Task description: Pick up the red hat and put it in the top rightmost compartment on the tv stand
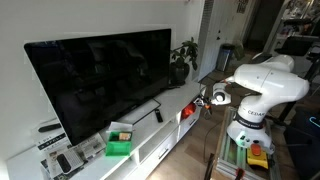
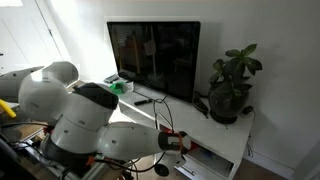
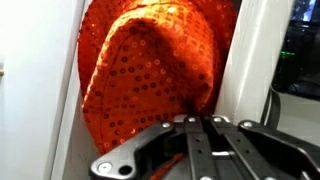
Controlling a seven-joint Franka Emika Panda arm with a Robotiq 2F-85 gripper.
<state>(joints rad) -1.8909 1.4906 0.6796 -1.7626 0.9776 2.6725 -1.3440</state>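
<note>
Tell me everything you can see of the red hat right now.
The red hat is a soft, rounded dome covered in shiny orange-red sequins. In the wrist view it sits between two white panels, and the gripper appears shut on its lower edge. An exterior view shows it at the front of the tv stand.

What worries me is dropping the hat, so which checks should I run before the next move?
1. Hat ahead of the pincer: ok, it fills the wrist view.
2. Pincer's hold on the hat: cannot tell; the fingers stand close together, but the contact is hidden.
3. Hat between white walls: ok, there is a panel on each side.
4. Exact spot on the stand: cannot tell; the pincer is at the plant end, just under the top.
5. Green box clear of the arm: ok, it sits far along the stand.
</note>
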